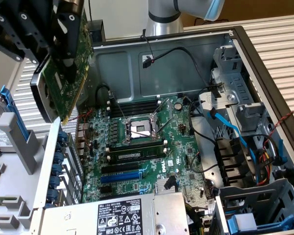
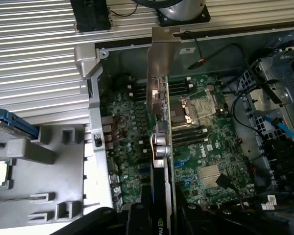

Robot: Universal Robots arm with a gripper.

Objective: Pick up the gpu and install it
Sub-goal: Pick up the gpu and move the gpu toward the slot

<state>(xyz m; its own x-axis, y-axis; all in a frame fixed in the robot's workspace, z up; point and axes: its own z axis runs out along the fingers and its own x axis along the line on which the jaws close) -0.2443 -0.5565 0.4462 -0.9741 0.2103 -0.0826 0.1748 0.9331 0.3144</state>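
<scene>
The gpu, a green circuit board with a dark cooler and a silver end bracket, hangs tilted in the air at the exterior view's upper left. It is above the rear edge of the open computer case. My gripper is shut on its upper part. In the wrist view the gpu appears edge-on with its silver bracket leading, and my gripper clamps the black cooler side. Below it lies the large green motherboard, with a blue expansion slot between black ones.
A silver power supply with a black label sits at the case's near end. A CPU socket and a memory stick lie mid-board. A grey drive cage, blue cables and black wires crowd the exterior view's right.
</scene>
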